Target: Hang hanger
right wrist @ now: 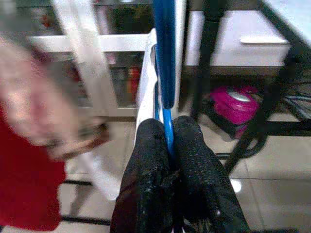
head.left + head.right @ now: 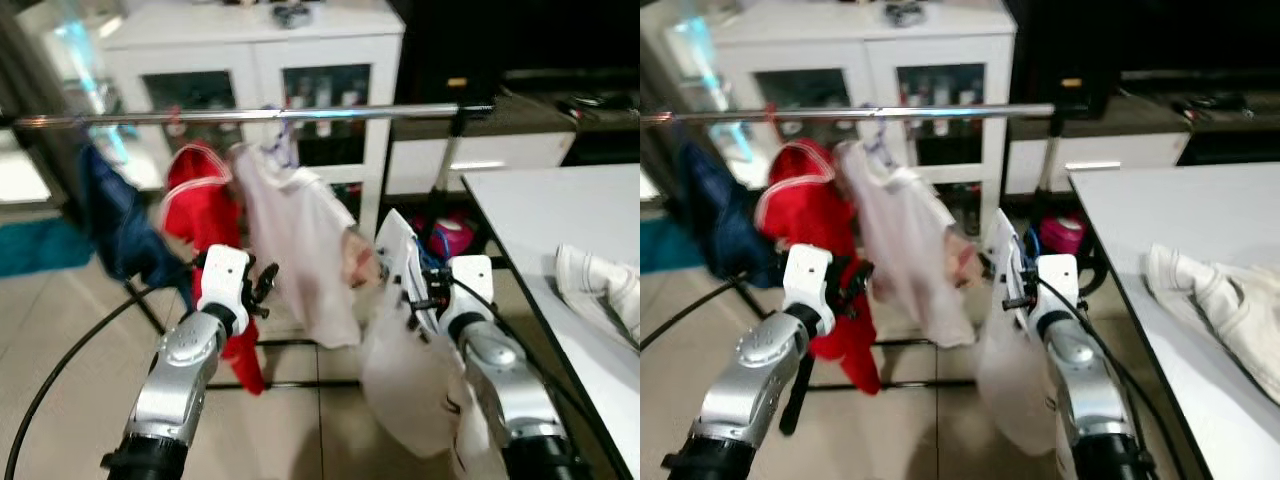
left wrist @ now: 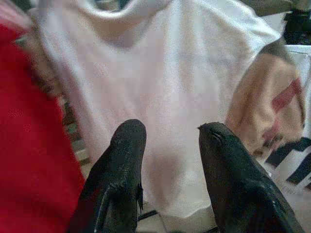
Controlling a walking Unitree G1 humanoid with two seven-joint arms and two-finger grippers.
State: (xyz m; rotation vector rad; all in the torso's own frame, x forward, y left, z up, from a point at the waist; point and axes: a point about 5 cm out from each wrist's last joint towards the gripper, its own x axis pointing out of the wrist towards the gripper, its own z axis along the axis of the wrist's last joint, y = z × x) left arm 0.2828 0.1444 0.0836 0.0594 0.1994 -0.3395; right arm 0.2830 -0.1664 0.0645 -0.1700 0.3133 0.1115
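A silver rail (image 2: 300, 114) runs across in front of me, with a dark blue garment (image 2: 115, 220), a red one (image 2: 200, 200) and a pale shirt (image 2: 295, 250) hanging from it. My right gripper (image 1: 167, 128) is shut on a blue hanger (image 1: 164, 58) that carries a white garment (image 2: 400, 370). It holds the hanger below the rail, to the right of the pale shirt. My left gripper (image 3: 167, 133) is open, its fingers close in front of the pale shirt, between that and the red garment.
A white table (image 2: 540, 210) stands on my right with a crumpled white garment (image 2: 600, 290) on it. A white cabinet (image 2: 250, 60) is behind the rail. A pink object (image 2: 455, 235) lies by the rack's black post. A black cable (image 2: 60, 370) curves over the tiled floor.
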